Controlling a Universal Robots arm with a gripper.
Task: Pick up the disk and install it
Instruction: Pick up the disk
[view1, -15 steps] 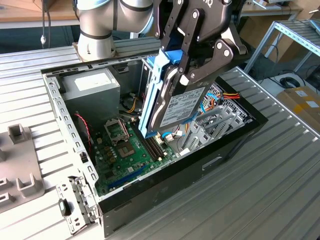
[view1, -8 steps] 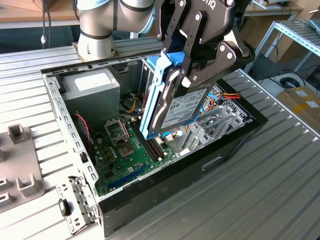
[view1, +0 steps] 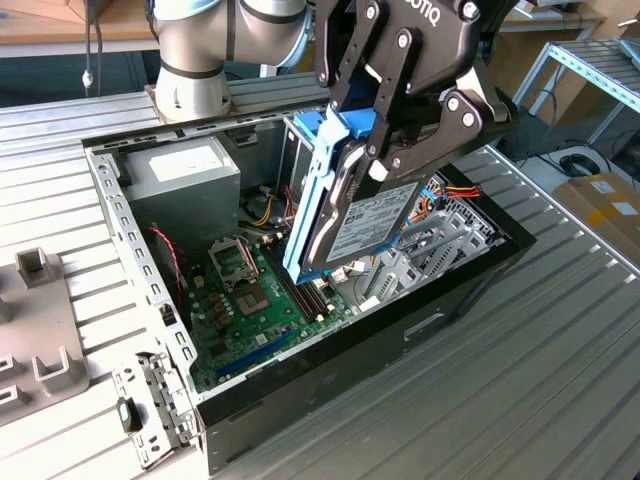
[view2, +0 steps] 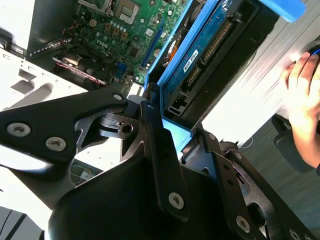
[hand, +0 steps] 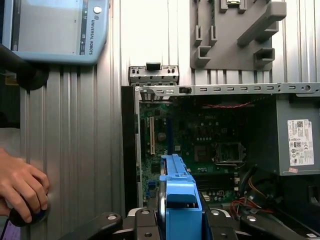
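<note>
Exterior view: the pincer (view1: 385, 145) is clenched on the disk (view1: 370, 225), black fingers gripping its upper end across the light-blue carrier frame. The disk is held on edge and tilted, white label facing the exterior view's right. It hangs over the open computer case (view1: 115, 215), with its lower end still high above the motherboard (view1: 245, 300) and the loose cables.

The case lies on its side on the ribbed metal tabletop (view1: 520, 380). The grey power supply (view1: 185, 175) sits in the case's far corner. A small perforated metal bracket (view1: 150, 405) lies just beside the case's near corner. A grey plastic fixture (view1: 40, 330) rests on the tabletop toward the exterior view's left.

Second wrist view: the fingers (view2: 155, 130) are closed on the disk's end. The connector side of the drive and its blue frame run away from the camera over the green board.

First wrist view: the blue frame rises between the fingers, above the motherboard. A person's hand (hand: 20, 185) rests on the tabletop beside the case. A teach pendant (hand: 55, 30) lies farther off.
</note>
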